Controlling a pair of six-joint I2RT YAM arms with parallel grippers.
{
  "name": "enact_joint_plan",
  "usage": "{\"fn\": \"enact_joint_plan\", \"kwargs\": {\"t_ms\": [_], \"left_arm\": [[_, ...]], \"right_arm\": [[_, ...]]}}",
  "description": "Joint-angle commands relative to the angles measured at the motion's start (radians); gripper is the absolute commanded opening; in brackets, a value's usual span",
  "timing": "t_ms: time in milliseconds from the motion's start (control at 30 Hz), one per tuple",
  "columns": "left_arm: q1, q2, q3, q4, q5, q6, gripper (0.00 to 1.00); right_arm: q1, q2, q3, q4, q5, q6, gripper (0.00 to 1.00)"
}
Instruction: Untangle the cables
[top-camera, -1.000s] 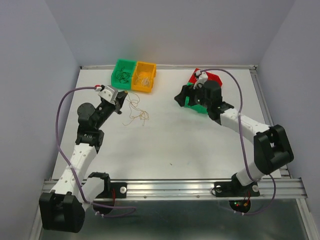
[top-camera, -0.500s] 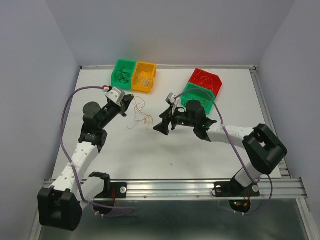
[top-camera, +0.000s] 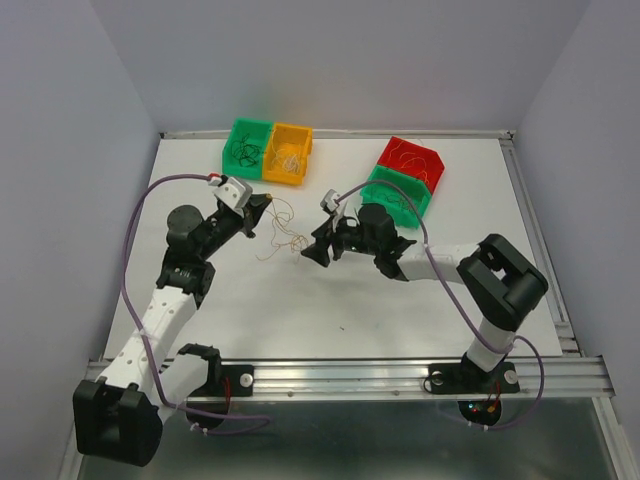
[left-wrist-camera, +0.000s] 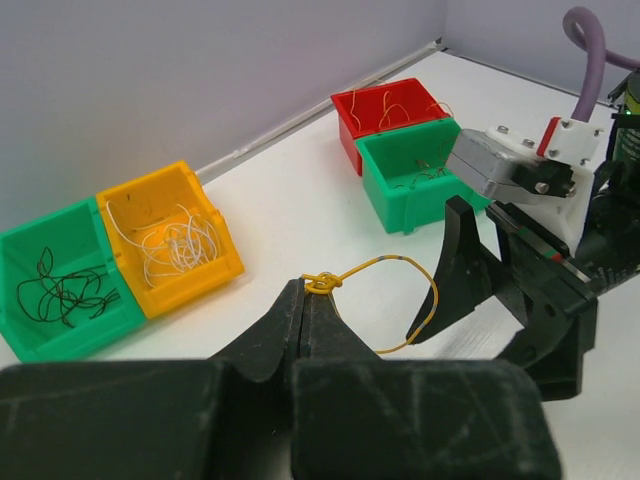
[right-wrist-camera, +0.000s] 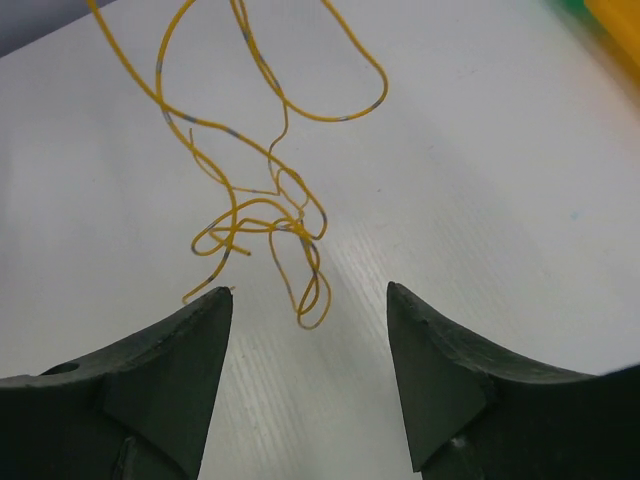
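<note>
Cables hang tangled in the air between your arms. Your left gripper pinches one yellow loop, and your right gripper gapes before the knot. Next, likely: close it on another strand, then draw gently apart.

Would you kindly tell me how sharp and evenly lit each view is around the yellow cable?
Top external: even light, yet the yellow cable is barely resolved. Left wrist: the left gripper is dark and blurred; the orange bin is sharp. Right wrist: cable crisp, sheen on the table, top-right corner out of focus.
</note>
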Motion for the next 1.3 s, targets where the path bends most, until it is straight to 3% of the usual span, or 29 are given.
{"fn": "enact_joint_plan", "kwargs": {"t_ms": [0, 267, 333, 367, 433, 467, 567, 633, 767, 1000, 1133, 1267], "left_arm": [[-0.008, -0.044, 0.037, 0.02, 0.047, -0.015, 0.0], [-0.009, -0.051, 0.051, 0.003, 0.084, -0.04, 0.0], [-0.009, -0.054, 0.053, 0.003, 0.09, -0.044, 0.0], [-0.009, -0.054, 0.054, 0.001, 0.089, -0.04, 0.0], [-0.009, -0.062, 0.054, -0.003, 0.031, -0.031, 0.0], [-0.008, -0.067, 0.054, -0.005, -0.009, -0.027, 0.0], [-0.006, -0.1, 0.05, 0.004, -0.339, -0.032, 0.0], [0.0, -0.111, 0.042, 0.033, -0.484, -0.044, 0.0], [0.034, -0.136, 0.031, 0.073, -0.713, -0.058, 0.0], [0.141, -0.134, 0.042, 0.092, -0.729, -0.086, 0.0], [0.24, -0.128, 0.054, 0.092, -0.711, -0.124, 0.0], [0.313, -0.149, 0.053, 0.092, -0.642, -0.132, 0.0]], "right_arm": [[0.004, 0.03, 0.064, 0.156, 0.052, 0.008, 0.65], [0.004, 0.097, 0.099, 0.203, 0.062, 0.031, 0.54], [0.004, 0.097, 0.098, 0.209, 0.053, 0.035, 0.37], [0.006, 0.093, 0.095, 0.212, 0.071, 0.036, 0.17], [0.004, 0.067, 0.069, 0.209, 0.144, 0.056, 0.01], [0.004, 0.054, 0.056, 0.208, 0.248, 0.062, 0.0], [-0.002, -0.021, -0.01, 0.171, 0.535, 0.106, 0.01], [-0.019, -0.079, -0.045, 0.127, 0.713, 0.154, 0.01], [-0.141, -0.168, -0.134, 0.045, 0.829, 0.29, 0.01], [-0.33, -0.315, -0.303, 0.004, 0.97, 0.404, 0.01], [-0.353, -0.409, -0.367, -0.016, 1.079, 0.443, 0.04], [-0.372, -0.492, -0.416, -0.018, 1.093, 0.461, 0.09]]}}
